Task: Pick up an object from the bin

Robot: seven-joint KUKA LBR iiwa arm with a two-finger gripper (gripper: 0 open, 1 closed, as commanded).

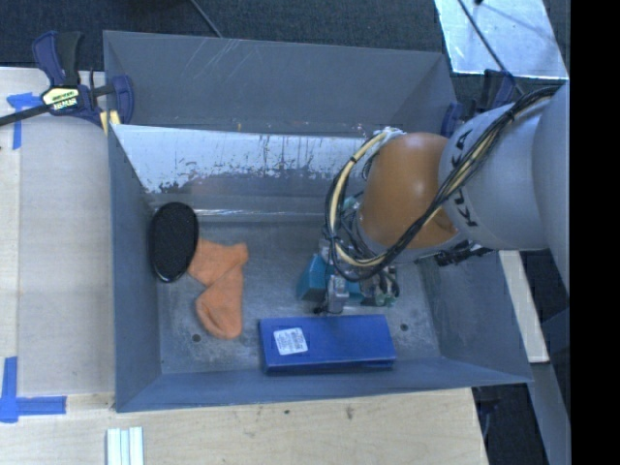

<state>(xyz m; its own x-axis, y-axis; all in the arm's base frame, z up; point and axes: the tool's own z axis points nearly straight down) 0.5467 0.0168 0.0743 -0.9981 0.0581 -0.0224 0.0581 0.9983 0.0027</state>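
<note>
The jaws are down low near the bin floor, right of the middle, under the arm's orange cover [407, 197] and its loop of cables. Whether they are open or closed cannot be told, as the wrist hides them from above.

Just at their left side, touching or nearly so, lies a small teal object [312, 277]. Its shape is partly hidden by the wrist, and nothing can be seen to be gripped.

Just in front of the jaws, along the near wall, a flat blue box [334, 347] lies with a white label [290, 341] at its left end.

Further left and well apart, a crumpled orange cloth [221, 294] lies on the floor. A black oval thing [172, 240] touches the cloth's upper left end, close to the left wall of the grey bin [281, 95].
</note>
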